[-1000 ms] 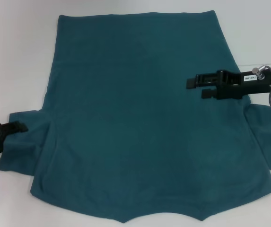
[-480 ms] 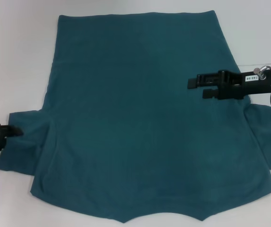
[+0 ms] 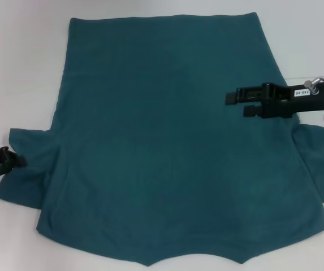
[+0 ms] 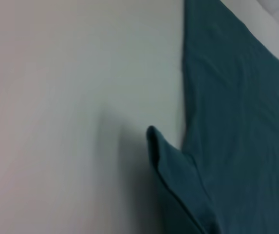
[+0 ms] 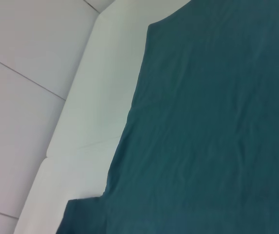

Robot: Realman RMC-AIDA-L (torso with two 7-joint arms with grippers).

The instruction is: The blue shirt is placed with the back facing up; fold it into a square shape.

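Spread nearly flat across the white table [image 3: 20,68], the blue shirt [image 3: 167,147] lies plain side up, its hem at the far edge and its collar end nearest the robot. Both short sleeves stick out to the sides. The one on the robot's left is lifted at its outer edge, where the left gripper [image 3: 12,160] has its dark fingers closed on the fabric; the left wrist view shows that sleeve [image 4: 176,180] raised off the tabletop, its edge turned up and casting a shadow. Over the opposite side, the right gripper [image 3: 238,104] hovers above the shirt's body just inward of the right sleeve, pointing toward the middle, its two black fingers slightly apart and holding nothing.
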